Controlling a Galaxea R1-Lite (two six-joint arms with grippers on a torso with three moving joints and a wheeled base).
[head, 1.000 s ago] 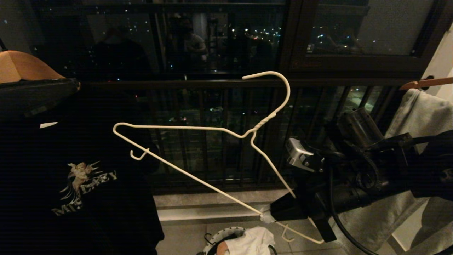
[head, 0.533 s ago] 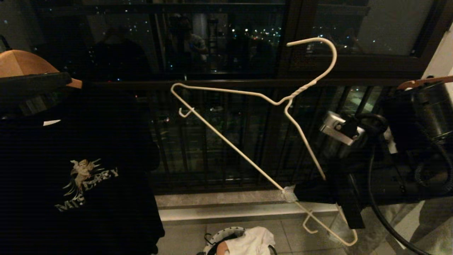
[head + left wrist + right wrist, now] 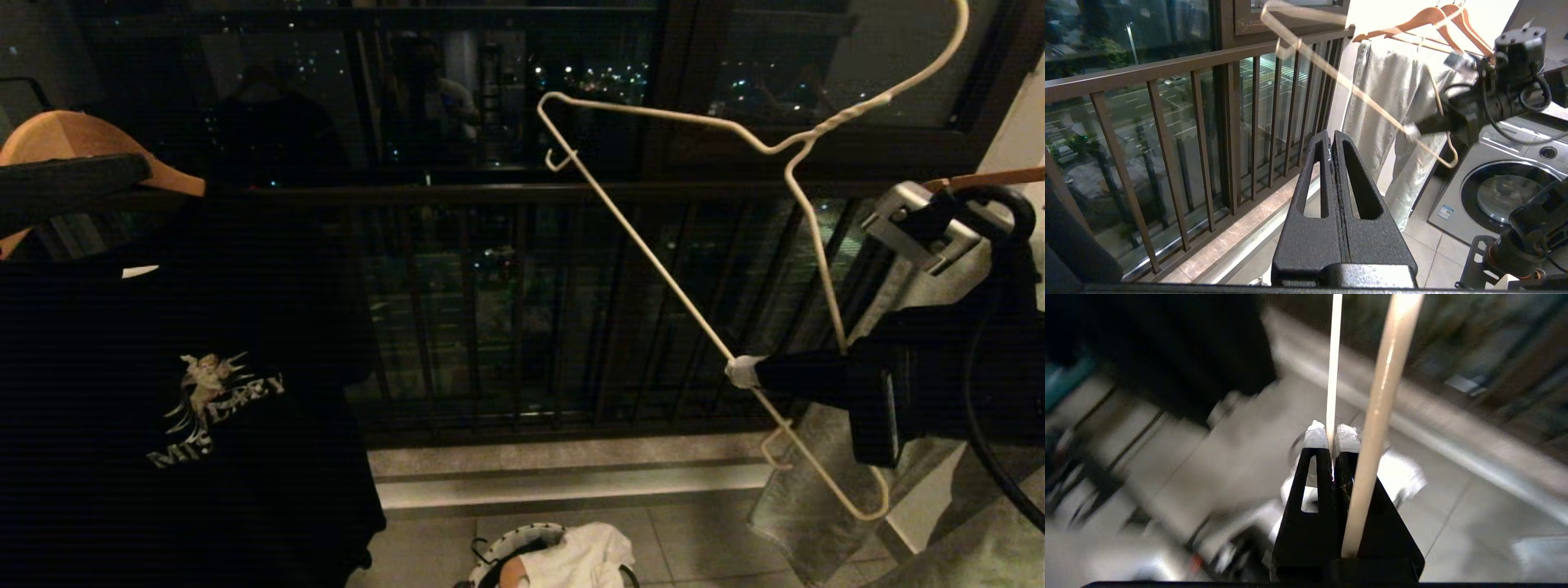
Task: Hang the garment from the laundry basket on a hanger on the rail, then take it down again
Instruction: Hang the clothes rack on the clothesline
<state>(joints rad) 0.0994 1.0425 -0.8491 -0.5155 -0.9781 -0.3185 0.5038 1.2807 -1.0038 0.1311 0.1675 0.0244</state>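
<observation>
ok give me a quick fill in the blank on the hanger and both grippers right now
1. The right gripper is shut on the white hanger's ______ bar.
2. The left gripper is shut and holds ______.
3. The black T-shirt hangs on a ______ hanger.
4. The basket stands on the ______.

Missing words: bottom; nothing; wooden; floor

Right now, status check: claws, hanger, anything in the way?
Right claw shut on white hanger, held tilted at the window. Left claw shut, empty. No red shirt on hanger. Basket on the floor below; nothing blocking.
</observation>
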